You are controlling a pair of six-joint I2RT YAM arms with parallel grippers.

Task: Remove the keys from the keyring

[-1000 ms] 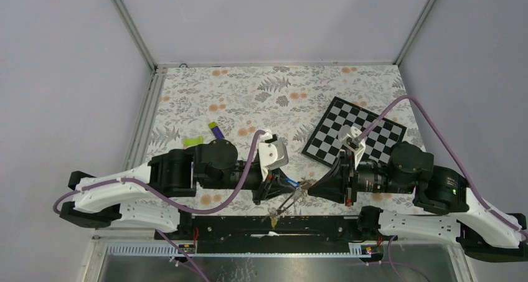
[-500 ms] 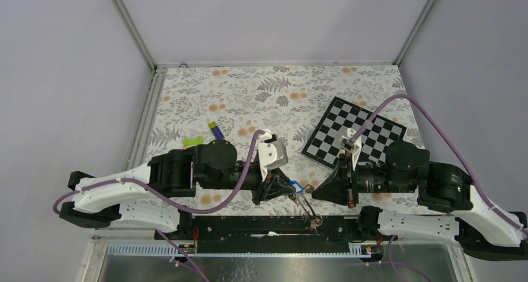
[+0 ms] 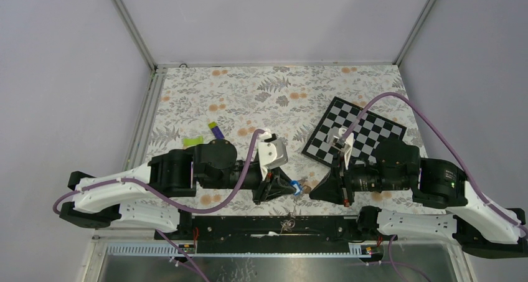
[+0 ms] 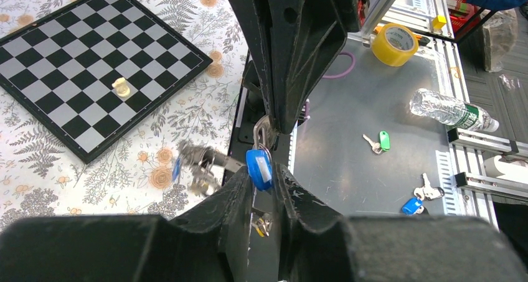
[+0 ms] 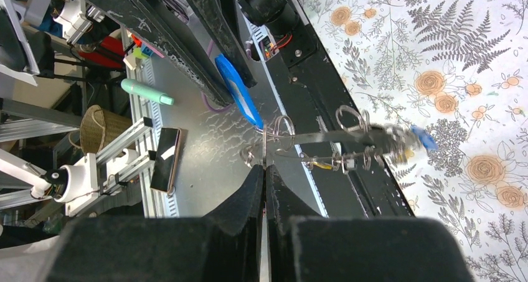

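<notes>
My left gripper (image 3: pixel 293 187) is slightly open around a blue-tagged key (image 4: pixel 259 169), which sits upright between its fingertips (image 4: pixel 243 179). My right gripper (image 3: pixel 314 192) faces it closely and is shut on a thin grey metal edge, a key (image 5: pixel 264 152) seen edge-on. This key also shows in the left wrist view (image 4: pixel 261 131), under the right fingers (image 4: pixel 283 101). A blurred bunch of keys (image 5: pixel 373 146) swings from the keyring over the table's near edge. It also shows in the left wrist view (image 4: pixel 199 167). More keys (image 3: pixel 287 223) hang low by the base rail.
A chessboard (image 3: pixel 364 131) with one pale piece (image 4: pixel 121 87) lies at the right. A purple-and-green block (image 3: pixel 216 130) lies left of centre. Beyond the table's near edge are the black rail (image 3: pixel 249 223), loose keys (image 4: pixel 376 142), a tape roll (image 4: pixel 397 43) and a bottle (image 4: pixel 451 111).
My right gripper has turned a little. The hanging bunch of keys has swung from left to right and back toward the middle.
</notes>
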